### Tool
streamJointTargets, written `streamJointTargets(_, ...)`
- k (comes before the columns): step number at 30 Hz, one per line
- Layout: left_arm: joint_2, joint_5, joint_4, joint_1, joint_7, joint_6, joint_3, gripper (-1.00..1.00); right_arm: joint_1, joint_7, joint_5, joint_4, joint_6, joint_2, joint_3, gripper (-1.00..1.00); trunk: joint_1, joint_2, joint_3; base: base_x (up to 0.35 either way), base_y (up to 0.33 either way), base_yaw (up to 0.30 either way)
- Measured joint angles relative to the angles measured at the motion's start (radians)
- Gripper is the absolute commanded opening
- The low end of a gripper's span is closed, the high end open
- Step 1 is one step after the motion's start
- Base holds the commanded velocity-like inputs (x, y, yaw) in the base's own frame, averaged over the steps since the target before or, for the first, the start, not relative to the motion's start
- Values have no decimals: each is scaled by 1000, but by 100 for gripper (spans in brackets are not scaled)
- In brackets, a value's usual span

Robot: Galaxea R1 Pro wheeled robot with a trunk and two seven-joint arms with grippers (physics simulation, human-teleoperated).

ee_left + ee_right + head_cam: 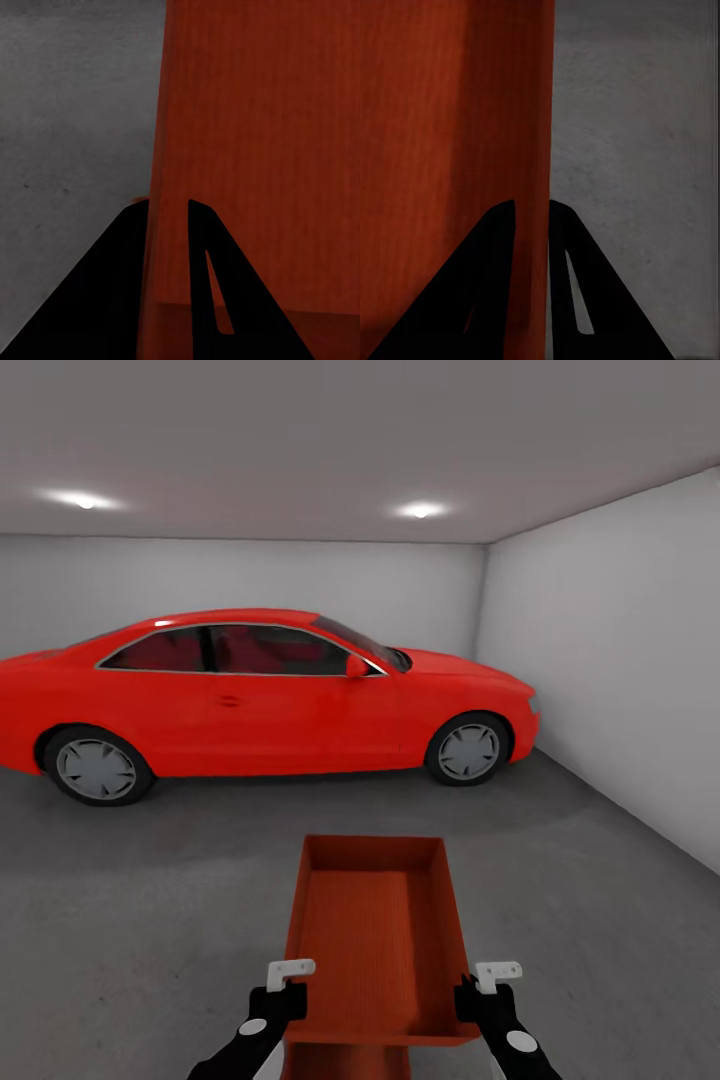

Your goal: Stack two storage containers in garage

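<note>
Left tool [284,985] and right tool [482,988] are each pinching a storage container [375,940] wall, facing red car [250,695].

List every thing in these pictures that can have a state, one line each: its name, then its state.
Storage container: open-topped, empty, carried above the floor by both side walls.
Left gripper: shut on the container's left wall.
Right gripper: shut on the container's right wall.
Red car: parked side-on, doors shut.
Ceiling lights: on.
Concrete floor: another storage container on it, near the held one.
</note>
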Motion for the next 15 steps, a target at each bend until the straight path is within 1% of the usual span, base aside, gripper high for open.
streamJointTargets(8,0,0,0,0,0,0,0,-100,0,0,1,0,0,0,0,-100,0,0,0,0,12,-14)
streamJointTargets(12,0,0,-1,0,1,1,-1,-100,0,0,2,1,0,1,-1,-100,0,0,0,-5,213,0)
streamJointTargets(15,0,0,0,0,1,0,0,-100,0,0,1,1,0,0,0,-100,0,0,0,-5,76,0)
